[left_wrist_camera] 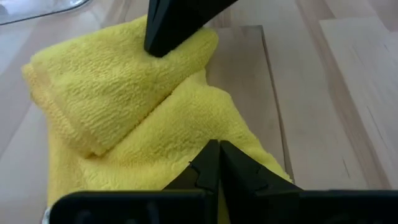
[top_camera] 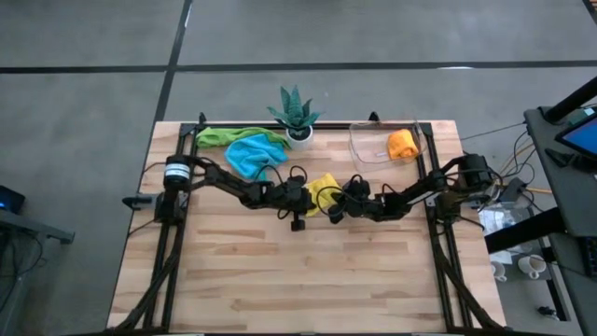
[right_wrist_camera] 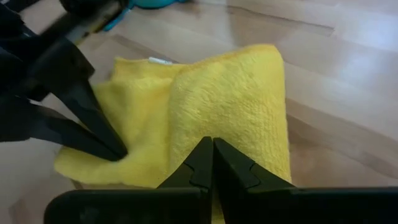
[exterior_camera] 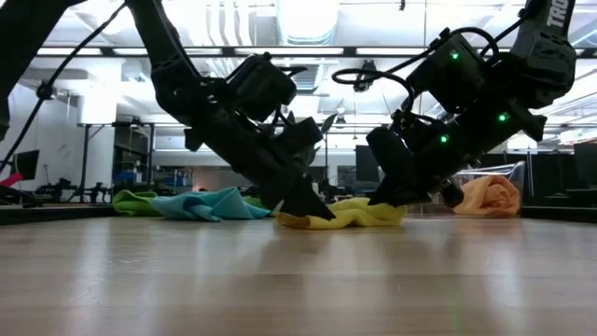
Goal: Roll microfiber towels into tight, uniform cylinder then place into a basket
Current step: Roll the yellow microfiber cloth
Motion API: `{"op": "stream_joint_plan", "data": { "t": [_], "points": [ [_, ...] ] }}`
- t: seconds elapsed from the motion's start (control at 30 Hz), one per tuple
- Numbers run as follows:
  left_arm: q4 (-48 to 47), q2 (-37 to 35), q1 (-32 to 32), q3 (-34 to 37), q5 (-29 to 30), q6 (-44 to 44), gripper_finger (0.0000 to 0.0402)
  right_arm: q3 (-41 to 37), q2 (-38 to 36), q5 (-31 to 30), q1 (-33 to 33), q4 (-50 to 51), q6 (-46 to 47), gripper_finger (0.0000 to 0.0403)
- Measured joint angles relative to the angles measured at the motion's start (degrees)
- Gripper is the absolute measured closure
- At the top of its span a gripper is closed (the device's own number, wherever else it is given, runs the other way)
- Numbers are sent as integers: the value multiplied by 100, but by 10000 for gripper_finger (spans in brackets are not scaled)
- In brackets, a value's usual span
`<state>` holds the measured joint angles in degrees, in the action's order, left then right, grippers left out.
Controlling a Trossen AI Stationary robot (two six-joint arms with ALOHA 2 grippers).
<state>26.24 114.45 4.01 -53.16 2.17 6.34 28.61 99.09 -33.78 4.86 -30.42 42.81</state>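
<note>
Nearest, bare wooden table (exterior_camera: 298, 280). Next, mid-table, yellow towel (top_camera: 324, 191), partly folded over itself, pinned from both sides: left gripper (left_wrist_camera: 214, 163) with fingers pressed together, tips on the near edge; right gripper (right_wrist_camera: 210, 158) likewise closed, tips on the thick fold. Soft, light, limp, terry-textured; likely to spring open unless pressed flat. Best taken at the rolled edge, not the loose corner. Beyond the left gripper, blue towel (top_camera: 254, 155) and green towel (top_camera: 224, 136). Beyond the right gripper, clear basket (top_camera: 359, 149) containing an orange towel (top_camera: 402, 144). Small white label (right_wrist_camera: 159, 61) on the yellow towel, unreadable; partial lettering on the right arm, cut off.
</note>
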Motion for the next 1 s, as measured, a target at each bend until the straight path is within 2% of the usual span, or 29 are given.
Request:
{"op": "stream_joint_plan", "data": {
  "t": [0.5,1.0],
  "points": [
    [-237,53,0,-48,-27,47,402,83,-127,-38,0,27,-337,394],
    [-249,43,0,-48,-50,157,402,52,-41,120,0,227,-115,394]
  ]
}}
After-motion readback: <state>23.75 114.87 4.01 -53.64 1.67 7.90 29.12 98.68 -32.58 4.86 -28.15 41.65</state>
